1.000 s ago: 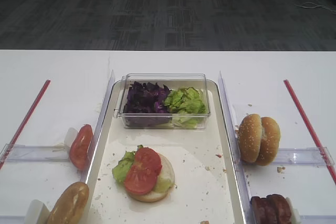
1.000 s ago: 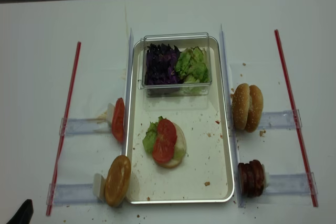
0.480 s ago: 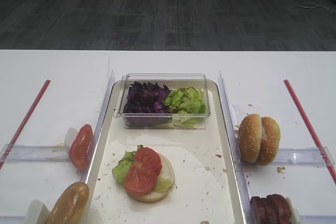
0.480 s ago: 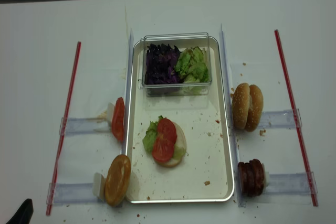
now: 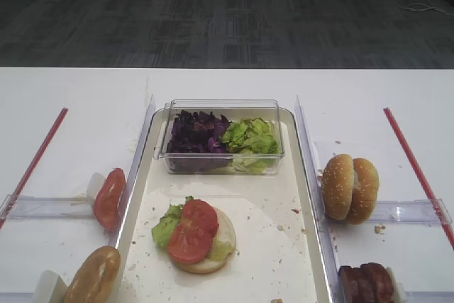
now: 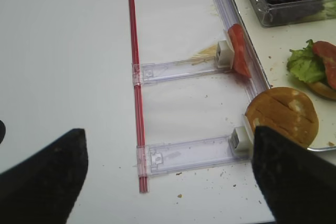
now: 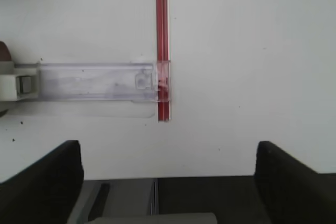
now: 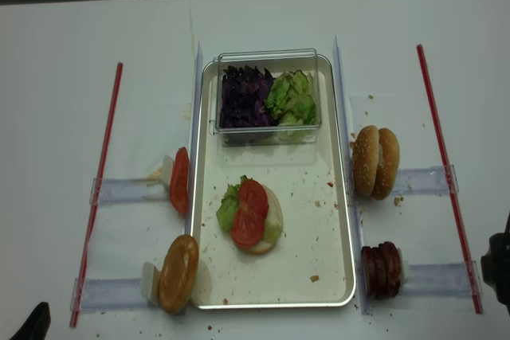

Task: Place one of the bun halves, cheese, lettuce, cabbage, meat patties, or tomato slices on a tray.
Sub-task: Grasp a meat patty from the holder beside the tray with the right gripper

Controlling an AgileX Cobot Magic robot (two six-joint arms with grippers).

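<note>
While the left arm waits and the right arm moves at the near edge of the counter (image 8: 48,77), the layout reads so from left to right: the left end effector (image 6: 163,182) shows two dark fingers wide apart, holding nothing. Beside it one tomato slice (image 8: 180,180) and one bun half (image 8: 178,273) stand in clear racks. On the tray (image 8: 327,276) lies a bun with lettuce and tomato. Further right, the meat patties (image 8: 382,270) stand on edge in their rack. The right end effector (image 7: 168,182) is open and empty. A patty looks soft and greasy, so I would pinch its upper edge gently
</note>
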